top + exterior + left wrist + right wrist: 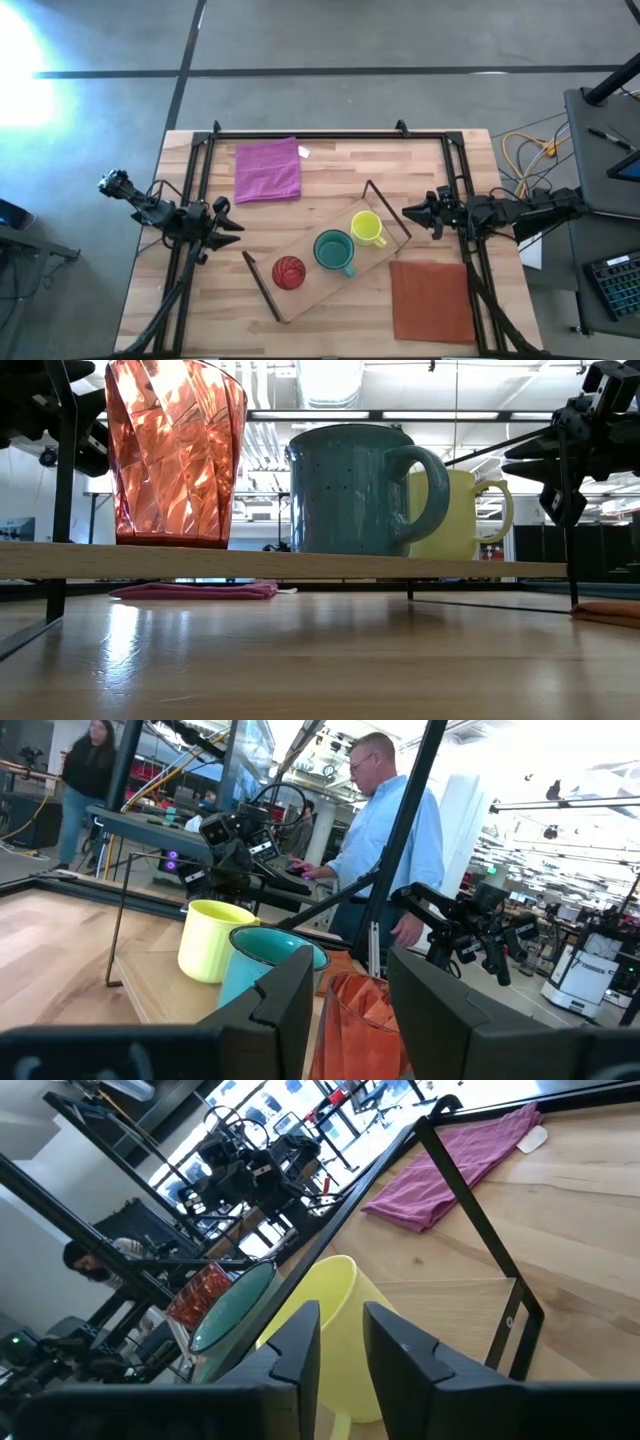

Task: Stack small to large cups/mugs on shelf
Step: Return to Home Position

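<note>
The shelf [312, 290], a light wooden plank with dark wire frames at both ends, lies slantwise on the table. Three cups stand upright on it in a row: the orange-red cup [288, 272] at its near-left end, the teal mug [334, 250] in the middle, and the yellow-green mug [367, 228] at its far-right end. My left gripper [232, 226] is open and empty, left of the shelf, pointing at the orange-red cup [365, 1020]. My right gripper [408, 214] is open and empty, right of the yellow-green mug [335, 1330].
A pink cloth [268, 170] lies at the table's far side. A brown mat [432, 300] lies at the near right. A black frame [330, 133] runs along the table's edges. A person in a light blue shirt [390, 830] stands beyond the table.
</note>
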You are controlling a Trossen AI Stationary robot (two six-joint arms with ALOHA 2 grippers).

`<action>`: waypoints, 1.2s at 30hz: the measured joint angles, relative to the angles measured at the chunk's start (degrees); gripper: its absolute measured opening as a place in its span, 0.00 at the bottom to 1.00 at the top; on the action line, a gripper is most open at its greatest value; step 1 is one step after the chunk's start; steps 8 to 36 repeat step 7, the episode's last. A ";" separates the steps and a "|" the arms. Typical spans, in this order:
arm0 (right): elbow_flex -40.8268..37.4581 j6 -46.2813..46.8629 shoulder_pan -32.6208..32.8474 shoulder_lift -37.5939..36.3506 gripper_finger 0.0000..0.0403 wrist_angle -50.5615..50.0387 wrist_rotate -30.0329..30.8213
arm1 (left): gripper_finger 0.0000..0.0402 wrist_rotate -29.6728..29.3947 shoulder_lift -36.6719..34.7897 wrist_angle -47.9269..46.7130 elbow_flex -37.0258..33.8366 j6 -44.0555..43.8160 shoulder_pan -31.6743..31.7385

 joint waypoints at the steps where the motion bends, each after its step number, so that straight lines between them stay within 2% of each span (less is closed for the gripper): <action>1: 0.00 0.00 0.02 0.00 0.19 0.00 0.00 | 0.29 -0.01 0.01 0.00 0.00 0.00 0.01; 36: 0.00 0.00 0.01 0.00 0.19 0.00 0.00 | 0.29 0.00 0.01 0.00 0.00 0.00 0.01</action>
